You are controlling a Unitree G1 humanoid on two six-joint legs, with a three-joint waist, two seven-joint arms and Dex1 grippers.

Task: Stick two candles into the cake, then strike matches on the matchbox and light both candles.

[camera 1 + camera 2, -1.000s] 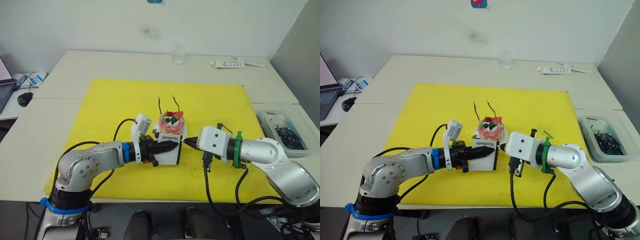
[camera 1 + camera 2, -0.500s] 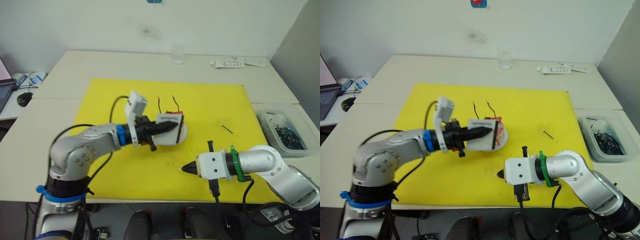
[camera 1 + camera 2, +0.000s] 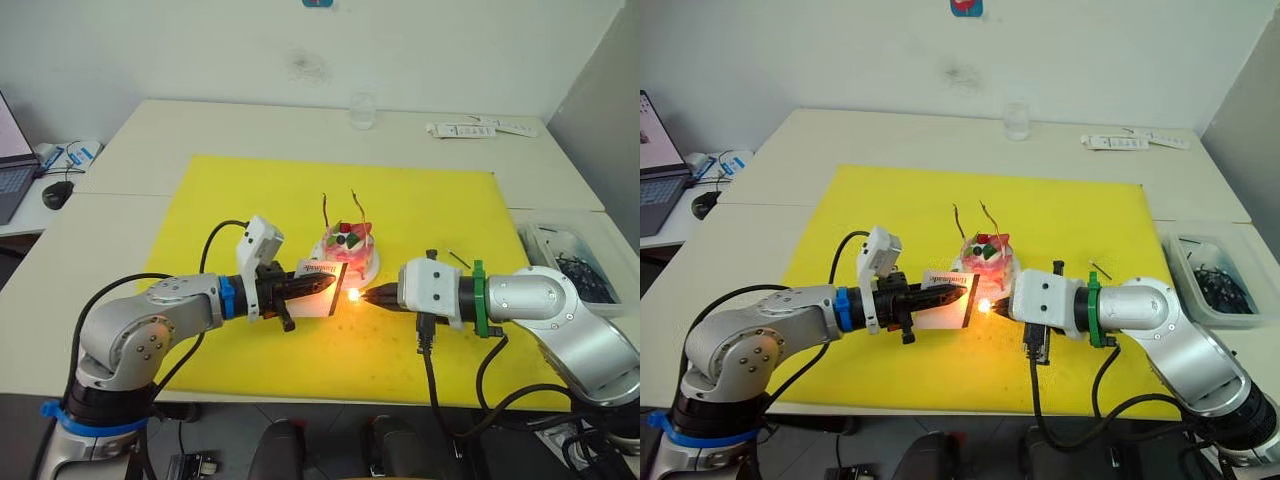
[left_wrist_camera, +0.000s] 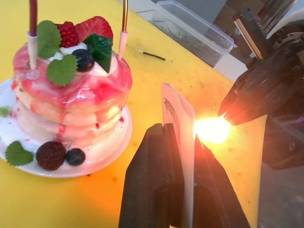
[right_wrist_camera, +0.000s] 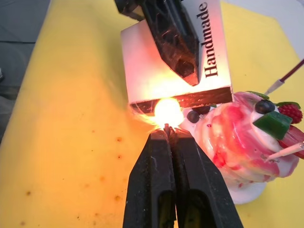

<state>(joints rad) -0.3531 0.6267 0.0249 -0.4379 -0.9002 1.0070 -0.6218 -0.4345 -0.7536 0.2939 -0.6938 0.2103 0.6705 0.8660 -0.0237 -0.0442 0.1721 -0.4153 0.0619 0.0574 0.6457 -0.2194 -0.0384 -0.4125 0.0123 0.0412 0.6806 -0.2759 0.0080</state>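
The pink cake (image 3: pixel 345 247) sits on its small white plate mid-mat, with two thin candles (image 3: pixel 325 210) (image 3: pixel 357 206) standing in its top, unlit. My left gripper (image 3: pixel 322 286) is shut on the white matchbox (image 5: pixel 175 61), holding it on edge just in front of the cake. From the right, my right gripper (image 5: pixel 167 132) comes in shut on a match whose tip burns with a bright flame (image 3: pixel 353 294) right at the box's black striking strip. A second match (image 3: pixel 458 259) lies on the mat right of the cake.
The yellow mat (image 3: pixel 240 200) covers the table's middle. At the right edge stands a clear plastic bin (image 3: pixel 570 262). A glass (image 3: pixel 361 110) and white strips (image 3: pixel 480 128) lie at the back. A mouse (image 3: pixel 52 195) is at the far left.
My left gripper lowered the matchbox to the front of the cake. The right gripper rose from the mat's front edge to the box, and a flame now burns at its tip.
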